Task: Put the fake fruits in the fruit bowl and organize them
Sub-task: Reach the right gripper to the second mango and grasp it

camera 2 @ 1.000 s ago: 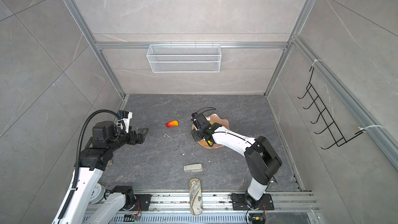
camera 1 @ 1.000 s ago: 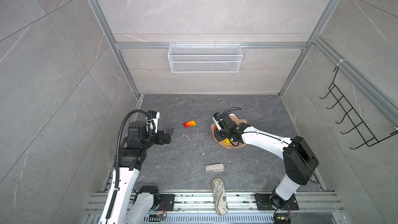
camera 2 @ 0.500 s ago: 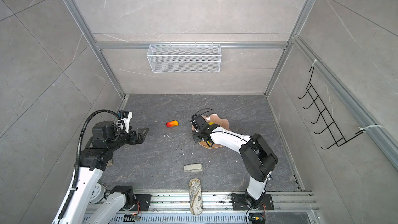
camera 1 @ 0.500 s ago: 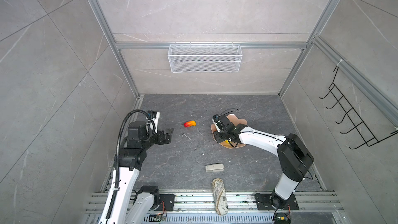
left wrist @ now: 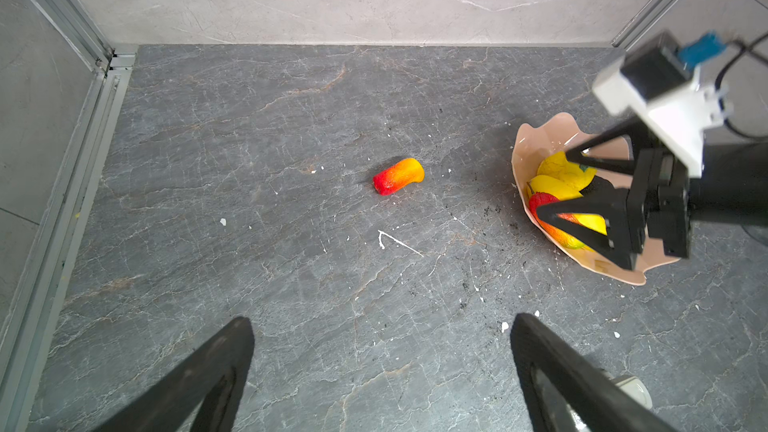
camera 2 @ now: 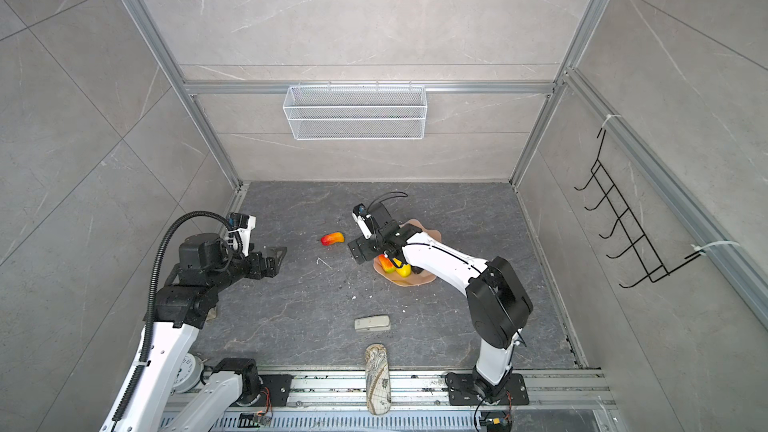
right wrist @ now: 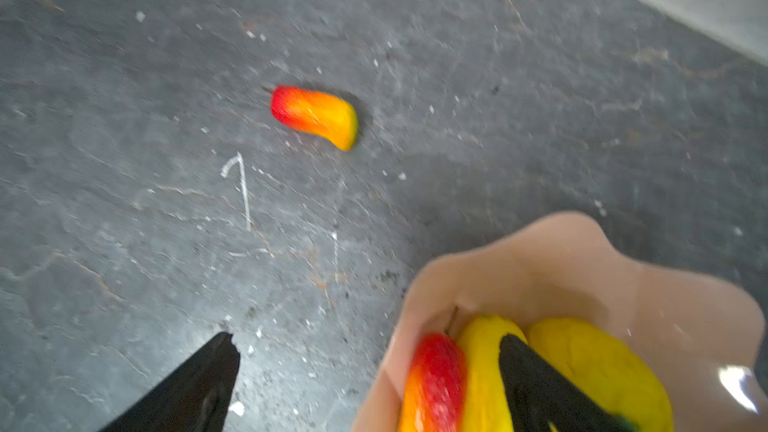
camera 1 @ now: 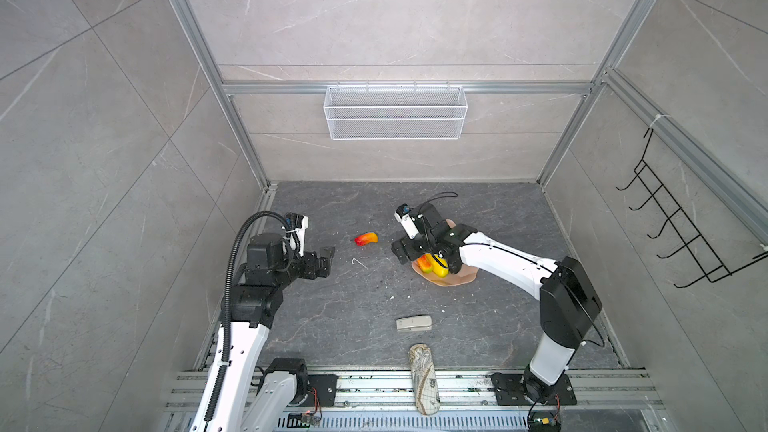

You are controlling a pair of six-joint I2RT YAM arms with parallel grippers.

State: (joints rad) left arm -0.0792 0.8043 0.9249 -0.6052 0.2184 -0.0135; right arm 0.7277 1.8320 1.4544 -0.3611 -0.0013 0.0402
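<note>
Since one second ago the right gripper (left wrist: 555, 184) has opened over the fruit bowl (camera 1: 457, 280), and its wrist has shifted a little toward the bowl's left rim. Its jaws now stand wide apart and hold nothing.

In the right wrist view one finger (right wrist: 536, 384) hangs over the fruits inside the bowl and the other finger is over the bare floor outside the rim. The pale pink bowl sits on the dark floor to the right of the middle in both top views.

Inside it, close together, lie a red-orange fruit (right wrist: 436, 371), a long yellow fruit (right wrist: 482, 367) and a round yellow fruit (right wrist: 590, 359). Whether more fruits lie under the gripper, I cannot tell.

One loose red-orange fruit (camera 1: 366, 238) lies on the floor, left of the bowl and apart from it, between the two grippers. The left gripper (camera 1: 328, 255) hovers further left, jaws spread and empty.

Nearer to the front rail lie a beige block (camera 1: 413, 323) and a map-patterned case (camera 1: 424, 384). A white wire basket (camera 1: 395, 118) hangs on the back wall.
</note>
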